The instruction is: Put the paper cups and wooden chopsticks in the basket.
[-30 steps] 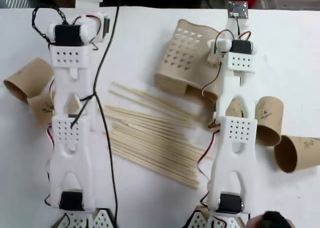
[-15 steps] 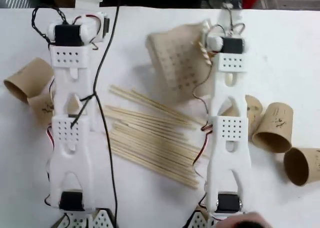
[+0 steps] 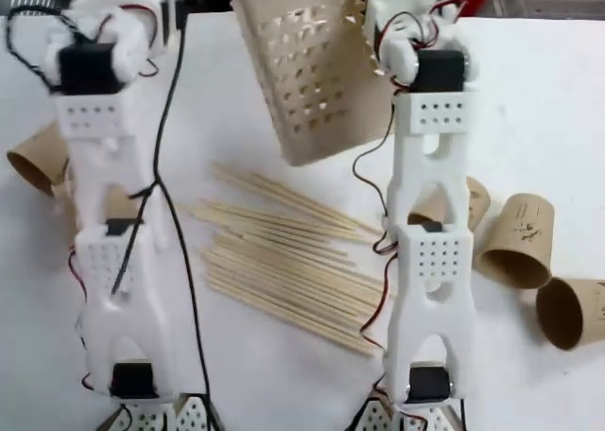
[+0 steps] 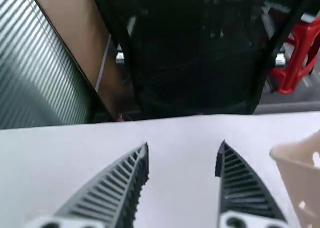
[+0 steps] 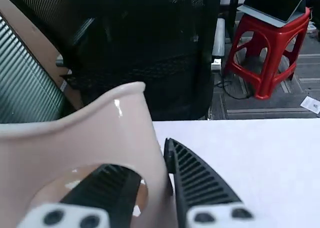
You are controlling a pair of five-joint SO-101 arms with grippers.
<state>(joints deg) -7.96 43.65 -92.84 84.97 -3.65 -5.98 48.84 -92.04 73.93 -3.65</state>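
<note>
While the right gripper (image 5: 150,160) clamps the one basket (image 3: 312,81), the left gripper (image 4: 182,148) gapes; at least four paper cups (image 3: 515,242) flank chopsticks (image 3: 284,270).

White table (image 3: 548,91) — bg: blk mesh chair (image 5: 150,48), red plastic stool (image 5: 266,30), slatted panel (image 4: 40,78), grey floor (image 5: 295,83).

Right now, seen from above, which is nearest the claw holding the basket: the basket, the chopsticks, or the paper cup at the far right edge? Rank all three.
1. basket: gripped in the right claw itself.
2. chopsticks: heaped in the middle of the view.
3. paper cup: on its side at the far right edge, farthest.
</note>
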